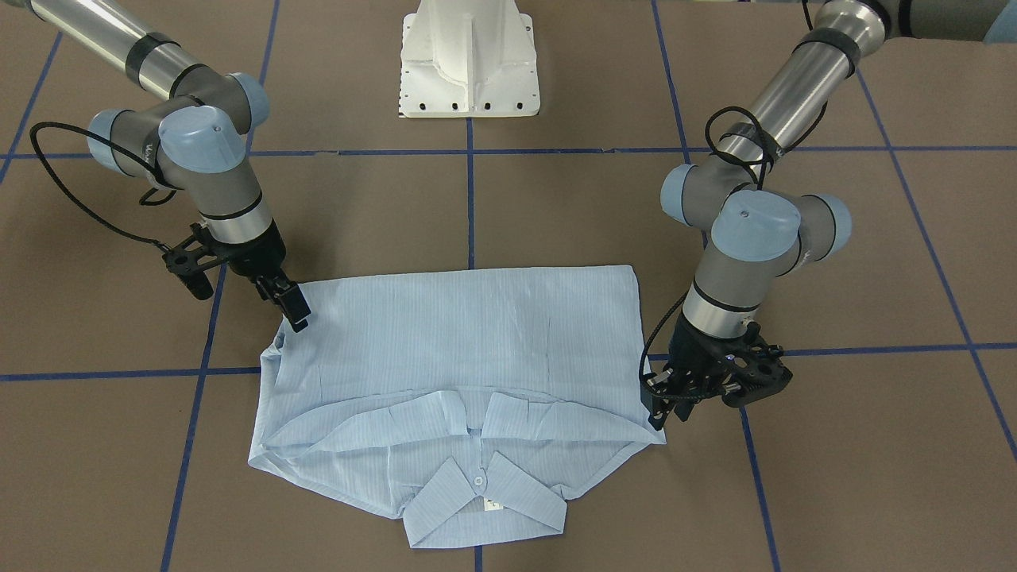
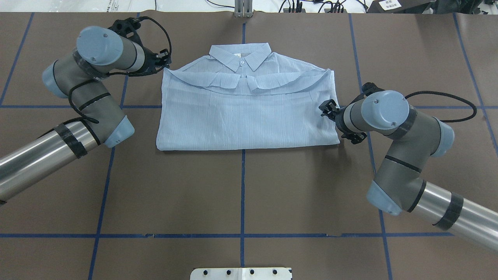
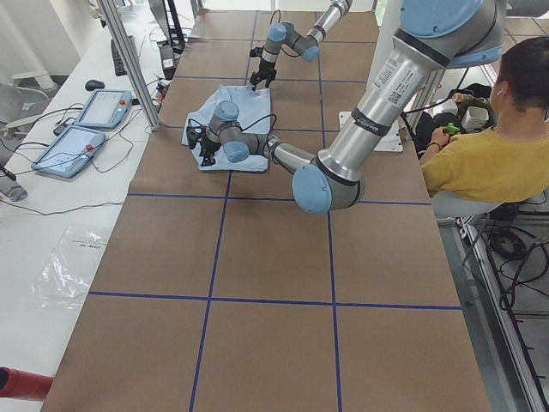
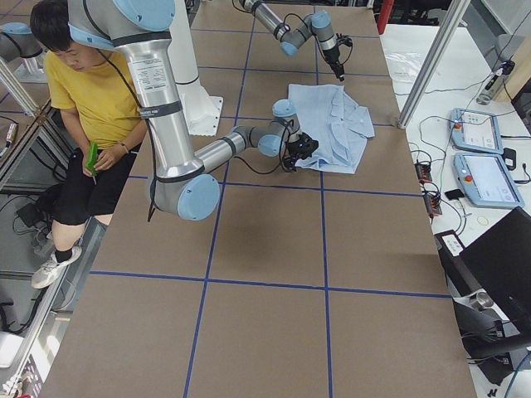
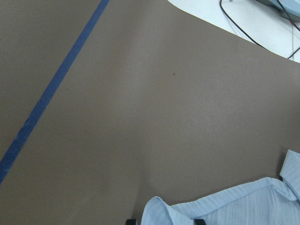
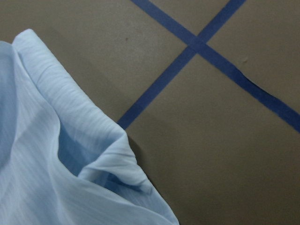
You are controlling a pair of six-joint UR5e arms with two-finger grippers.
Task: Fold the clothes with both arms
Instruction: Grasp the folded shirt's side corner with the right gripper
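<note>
The light-blue striped shirt point(image 1: 477, 334) lies flat on the brown table, folded into a rectangle, collar away from the robot point(image 2: 241, 58). My left gripper point(image 1: 661, 415) is low at the shirt's shoulder corner point(image 2: 166, 62). In the left wrist view its dark fingertips point(image 5: 199, 220) stand apart with the shirt's edge point(image 5: 234, 206) between them. My right gripper point(image 1: 295, 314) is at the shirt's opposite side edge point(image 2: 325, 109), fingers wide open. The right wrist view shows a bunched, lifted fold point(image 6: 117, 164) and no fingers.
The white pedestal base point(image 1: 469, 63) stands behind the shirt on the robot's side. Blue tape lines point(image 2: 243, 186) grid the table. A seated person point(image 3: 489, 146) is beside the table, and teach pendants point(image 4: 481, 157) lie on the white side table.
</note>
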